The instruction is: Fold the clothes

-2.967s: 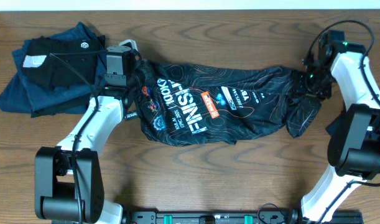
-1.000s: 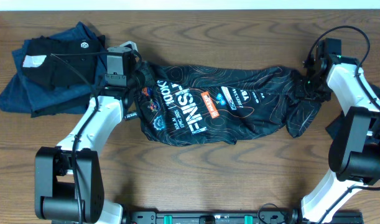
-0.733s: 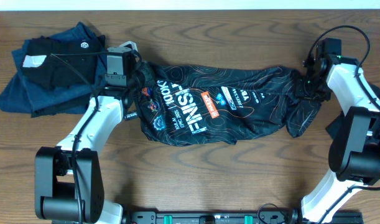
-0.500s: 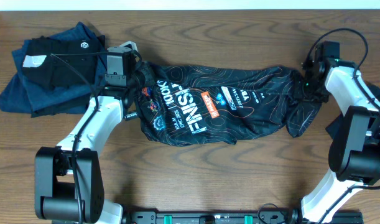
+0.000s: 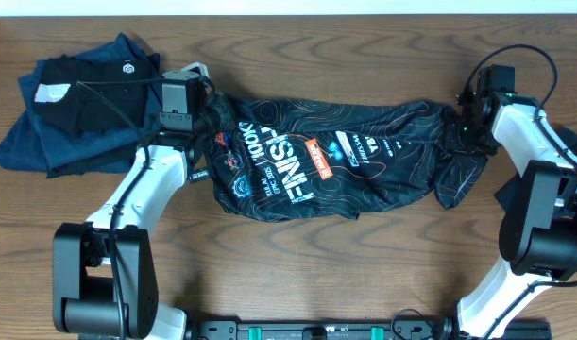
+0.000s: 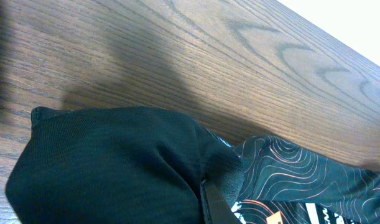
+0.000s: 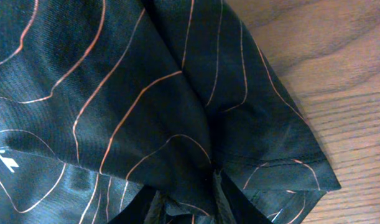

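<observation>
The clothes here are chiefly a black T-shirt (image 5: 335, 156) with orange contour lines and white lettering, lying stretched across the table's middle. My left gripper (image 5: 207, 119) is shut on its left end. In the left wrist view one finger (image 6: 216, 204) shows, buried in plain black fabric (image 6: 115, 162). My right gripper (image 5: 461, 128) sits at the shirt's bunched right end. In the right wrist view its fingers (image 7: 219, 194) pinch a fold of the lined cloth (image 7: 146, 93), with my right gripper (image 7: 186, 208) still closing on it.
A pile of dark blue and black garments (image 5: 76, 104) lies at the back left. Another dark piece of cloth (image 5: 511, 196) lies partly under the right arm at the right edge. Bare wooden table (image 5: 345, 264) runs along the front.
The right wrist has shifted slightly downward since three seconds ago, and its fingers have drawn closer together on the fabric. The left arm and the shirt have stayed put.
</observation>
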### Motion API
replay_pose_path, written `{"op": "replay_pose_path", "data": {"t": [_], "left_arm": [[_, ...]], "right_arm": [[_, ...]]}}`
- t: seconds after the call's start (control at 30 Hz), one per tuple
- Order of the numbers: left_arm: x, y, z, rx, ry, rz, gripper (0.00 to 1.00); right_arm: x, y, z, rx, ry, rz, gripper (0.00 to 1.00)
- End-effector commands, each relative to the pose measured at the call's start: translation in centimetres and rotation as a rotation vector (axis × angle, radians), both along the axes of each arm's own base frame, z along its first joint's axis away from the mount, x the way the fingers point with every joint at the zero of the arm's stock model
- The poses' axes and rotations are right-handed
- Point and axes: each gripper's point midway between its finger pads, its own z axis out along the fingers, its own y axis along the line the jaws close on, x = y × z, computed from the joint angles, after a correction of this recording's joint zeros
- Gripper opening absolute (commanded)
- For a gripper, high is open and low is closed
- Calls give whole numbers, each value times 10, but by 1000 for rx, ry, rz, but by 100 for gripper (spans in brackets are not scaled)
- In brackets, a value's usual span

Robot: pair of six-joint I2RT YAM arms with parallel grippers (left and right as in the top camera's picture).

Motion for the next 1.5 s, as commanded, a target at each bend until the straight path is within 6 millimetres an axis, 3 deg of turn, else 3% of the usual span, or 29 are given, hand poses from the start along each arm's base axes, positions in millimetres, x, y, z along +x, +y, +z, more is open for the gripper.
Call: {"op": "replay_pose_path", "data": {"t": [0.0,0.17,0.37,0.47,0.57,0.7,0.83,0.97,1.1,1.23,1.47], "left_arm": [[3,0,6,8,-18,-10,6],[3,0,6,8,-18,-10,6],[3,0,6,8,-18,-10,6],[3,1,16,7,-41,-9,6],[2,5,45,26,-118,-23,6],[-5,13,106,30,-260,-15,6],[-28,20,175,22,-417,2,6],[-61,27,233,14,-552,16,6],[-100,24,273,-19,-621,-31,6],[-135,22,294,-35,-648,-61,6],[-175,22,329,-19,-730,-69,6]], "right_arm": [[1,5,4,9,-12,20,18],[3,9,4,27,-23,24,1],[3,8,5,24,-21,23,1],[2,5,19,13,-33,17,1],[4,-16,59,-80,-77,-17,1],[5,-40,140,-170,-206,-72,1],[-10,-54,221,-223,-351,-141,1],[-34,-59,284,-280,-482,-176,1],[-65,-60,327,-332,-567,-207,1],[-95,-58,358,-370,-643,-225,1],[-131,-50,382,-430,-691,-152,1]]}}
